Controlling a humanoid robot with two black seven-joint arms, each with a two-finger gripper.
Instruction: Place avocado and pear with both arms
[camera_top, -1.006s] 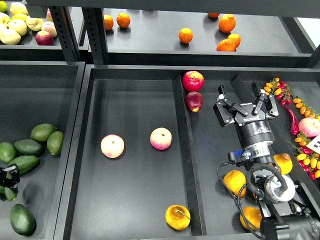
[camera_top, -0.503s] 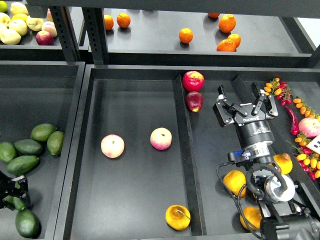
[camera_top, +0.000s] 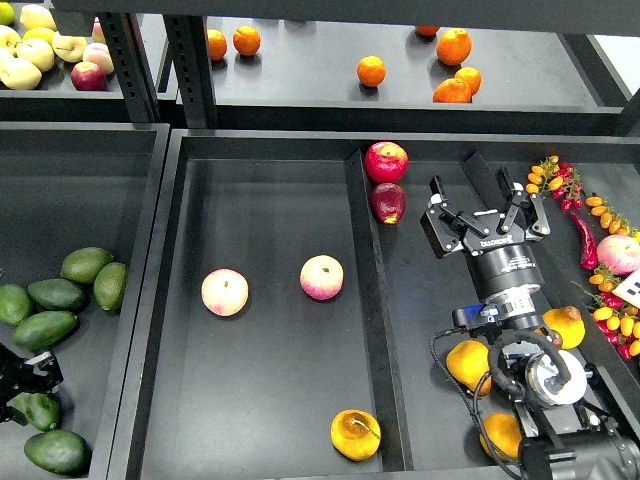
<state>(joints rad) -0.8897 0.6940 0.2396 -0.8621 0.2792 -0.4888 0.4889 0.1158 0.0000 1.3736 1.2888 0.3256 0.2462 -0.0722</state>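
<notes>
Several glossy green avocados lie in the left bin. One more avocado lies sideways at the front left corner. My left gripper is small and dark at the left edge, just above a green fruit; I cannot tell its jaws or whether it holds that fruit. The golden pear with a brown stem lies at the front of the middle compartment. My right gripper is open and empty over the right compartment, well behind the pear and to its right.
Two pink apples lie in the middle compartment. Two red apples sit by the divider. Yellow fruits lie beside my right arm. Chillies and small tomatoes are at the right. Oranges sit on the back shelf.
My left gripper has moved down and slightly right. The front-left avocado has slid lower and turned from upright to lying sideways. My right gripper has shifted slightly left.
</notes>
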